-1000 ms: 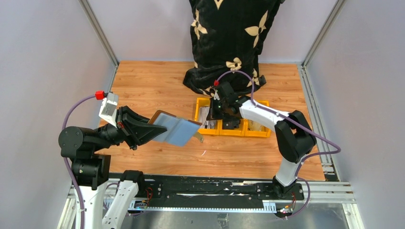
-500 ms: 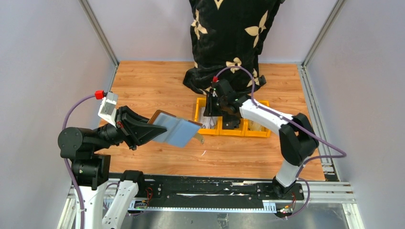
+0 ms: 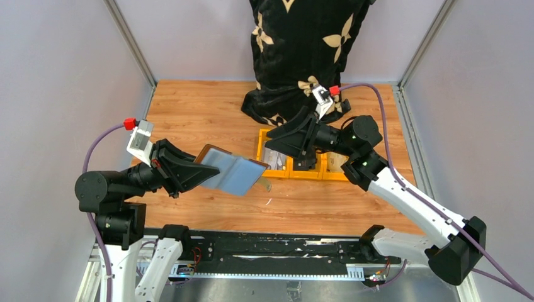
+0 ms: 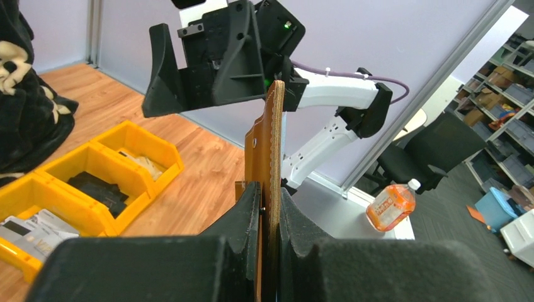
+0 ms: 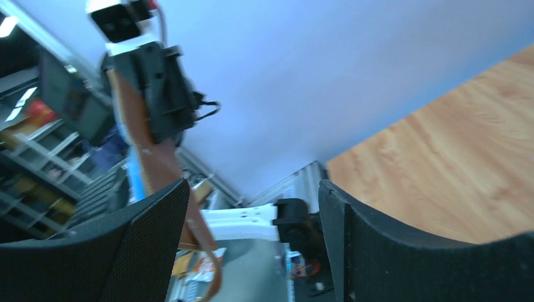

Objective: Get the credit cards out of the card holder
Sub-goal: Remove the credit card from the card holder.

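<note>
The small brown leather-like folding card holder point(image 3: 232, 170), shiny grey inside showing, hangs open above the wooden tabletop point(image 3: 189, 107), clamped by one edge in the left hand point(image 3: 200, 171). Over by the yellow plastic bins point(image 3: 334, 177) the right hand point(image 3: 280, 139) is spread wide, empty, facing it. I'd say we're between pulls: next it needs to line up on a card edge, though I can't tell if any are left inside.

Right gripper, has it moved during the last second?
Yes. The right gripper tilted up from the yellow bins and now points left toward the card holder.
</note>
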`<control>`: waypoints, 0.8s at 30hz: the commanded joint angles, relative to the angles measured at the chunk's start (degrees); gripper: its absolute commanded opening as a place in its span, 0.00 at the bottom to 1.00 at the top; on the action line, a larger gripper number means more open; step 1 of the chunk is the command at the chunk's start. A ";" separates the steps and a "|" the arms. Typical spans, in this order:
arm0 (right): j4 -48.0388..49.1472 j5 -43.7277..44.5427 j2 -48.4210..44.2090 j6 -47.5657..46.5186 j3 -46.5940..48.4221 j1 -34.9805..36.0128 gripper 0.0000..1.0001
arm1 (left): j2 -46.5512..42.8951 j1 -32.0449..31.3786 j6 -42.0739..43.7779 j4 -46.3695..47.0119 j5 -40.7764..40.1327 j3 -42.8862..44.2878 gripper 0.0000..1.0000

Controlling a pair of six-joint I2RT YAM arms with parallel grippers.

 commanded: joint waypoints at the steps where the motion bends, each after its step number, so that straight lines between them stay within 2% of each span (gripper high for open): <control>1: 14.65 -9.98 1.82 10.73 -0.61 3.98 0.79 | -0.53 -0.25 -2.19 2.44 0.53 -1.32 0.00; 9: 13.19 -10.55 4.03 6.88 3.17 14.32 0.79 | -0.27 -0.21 -0.29 1.29 0.52 -1.40 0.00; 16: -2.52 -2.89 3.20 -5.65 6.50 19.11 0.79 | -0.39 -0.35 0.53 0.88 0.25 -1.51 0.00; 18: -6.67 1.63 3.32 -9.01 8.18 20.51 0.65 | -0.59 -0.35 0.79 0.83 0.25 -1.51 0.00; 22: -14.69 9.47 5.32 -13.12 13.21 23.15 0.23 | -0.96 -0.22 1.06 0.54 0.21 -1.77 0.00; 24: -17.11 11.63 6.66 -14.50 15.32 24.72 0.11 | -1.06 -0.24 1.25 0.16 0.25 -1.88 0.00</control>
